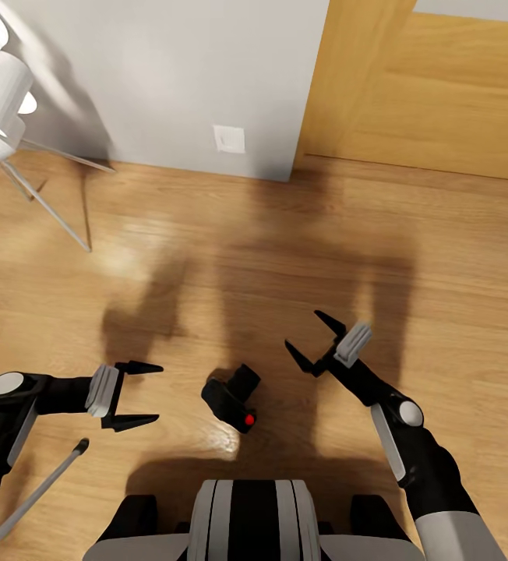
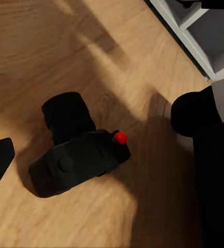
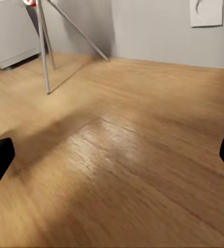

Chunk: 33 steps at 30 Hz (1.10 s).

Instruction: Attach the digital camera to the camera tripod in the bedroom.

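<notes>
The digital camera (image 1: 229, 396) lies on the wood floor just ahead of my base, a matte black box whose red button (image 1: 248, 421) faces me. In the left wrist view the digital camera (image 2: 76, 152) sits close by, lens barrel up the picture. My left gripper (image 1: 159, 393) hovers open just left of it, not touching. To the camera's right and slightly farther off, my right gripper (image 1: 301, 328) is open and holds nothing. A silver rod with a black foot (image 1: 81, 446), which looks like one leg of the camera tripod, slants in at the lower left.
A white flower-shaped lamp (image 1: 1, 86) on thin legs (image 3: 44, 51) stands at the far left by the grey wall. A wall socket (image 1: 229, 139) sits low on that wall, and a wooden door (image 1: 441, 86) is at the far right. My base (image 1: 254, 522) is right behind the camera.
</notes>
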{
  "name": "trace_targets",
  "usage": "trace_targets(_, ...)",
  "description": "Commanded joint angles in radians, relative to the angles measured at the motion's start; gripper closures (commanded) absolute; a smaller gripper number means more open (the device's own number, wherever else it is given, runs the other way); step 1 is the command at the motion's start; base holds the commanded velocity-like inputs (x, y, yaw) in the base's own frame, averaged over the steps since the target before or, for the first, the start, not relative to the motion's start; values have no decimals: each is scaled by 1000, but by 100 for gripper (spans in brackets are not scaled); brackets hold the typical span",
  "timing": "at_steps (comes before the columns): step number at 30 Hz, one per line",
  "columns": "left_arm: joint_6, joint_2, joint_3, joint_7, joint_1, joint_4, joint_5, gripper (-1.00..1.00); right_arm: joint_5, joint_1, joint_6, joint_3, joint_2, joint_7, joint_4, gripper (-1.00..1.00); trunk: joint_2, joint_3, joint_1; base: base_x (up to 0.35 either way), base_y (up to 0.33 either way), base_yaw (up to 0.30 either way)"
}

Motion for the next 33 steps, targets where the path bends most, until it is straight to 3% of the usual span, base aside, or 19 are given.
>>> trace_targets(1, 11, 0, 0, -4, 0, -2, 1, -100, -10, -1, -7, -1, 0, 16, 1, -100, 0, 0, 0, 0, 0, 0)
trace_targets(6, 11, -1, -1, -4, 0, -7, 1, -100, -12, 0, -61, -1, 0, 34, 1, -100, -2, 0, 3, 0, 0, 0)
trace_targets(15, 10, -3, -2, -4, 0, -9, 0, -100, -45, 0, -81, -1, 0, 35, 4, -100, -4, 0, 7, 0, 0, 0)
trace_targets(24, 7, -40, -3, -4, 0, -16, 0, -100, -48, 0, -82, -3, 0, 34, 12, -100, -6, 0, 10, 0, 0, 0)
trace_targets(33, 13, -48, -2, -4, 0, -49, 1, -100, -50, 0, -84, -9, 0, 24, 13, -100, -6, 0, 10, 0, 0, 0)
